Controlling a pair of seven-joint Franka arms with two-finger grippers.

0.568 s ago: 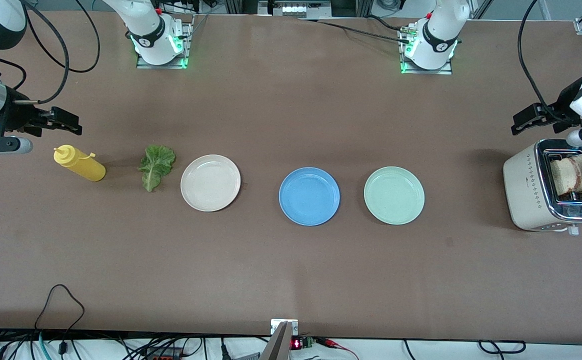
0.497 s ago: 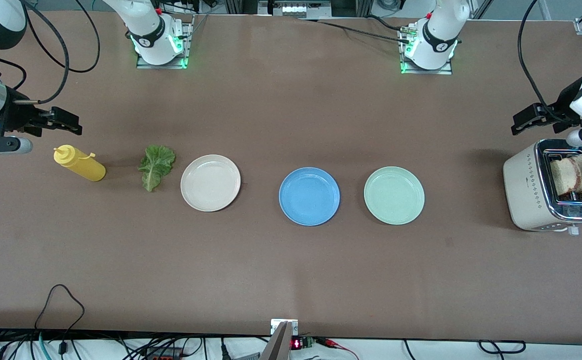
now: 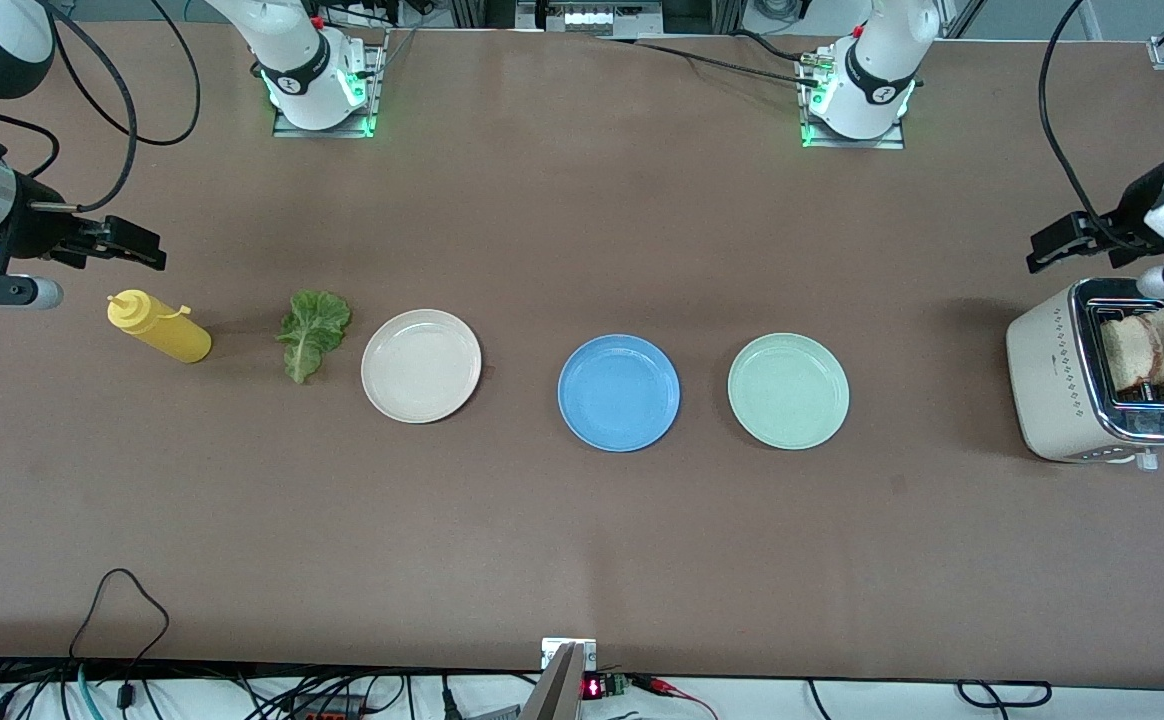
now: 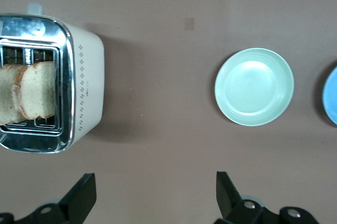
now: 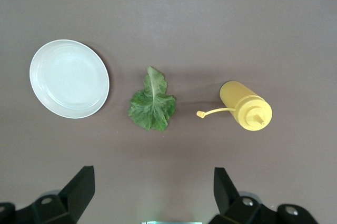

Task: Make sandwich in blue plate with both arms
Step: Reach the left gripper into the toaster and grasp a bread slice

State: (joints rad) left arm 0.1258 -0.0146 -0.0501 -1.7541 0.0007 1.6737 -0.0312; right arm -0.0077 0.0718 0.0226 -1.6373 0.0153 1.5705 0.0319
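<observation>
You have the blue plate [image 3: 619,392] lying bare near the middle of the worktop [image 3: 582,560], between the cream-white plate [image 3: 421,365] and the pale mint-green plate [image 3: 788,391]; the three sit in a row along the worktop's length, none touching. The sandwich is not assembled — its two bread slices [image 3: 1149,347] stand on edge side by side in the slots of the toaster [image 3: 1067,375] at the left arm's end of the worktop. The lettuce leaf [image 3: 313,331] lies flat beside the cream-white plate toward the right arm's end, its long axis running roughly across the worktop with the stem end nearer the front edge. Next along, a yellow squeeze bottle [image 3: 159,327] stands upright, nozzle up. Your left gripper [image 4: 155,203] hangs in the air by the toaster, fingers spread wide and holding nothing; your right gripper [image 5: 152,200] hangs by the bottle — its fingers also spread and empty.
</observation>
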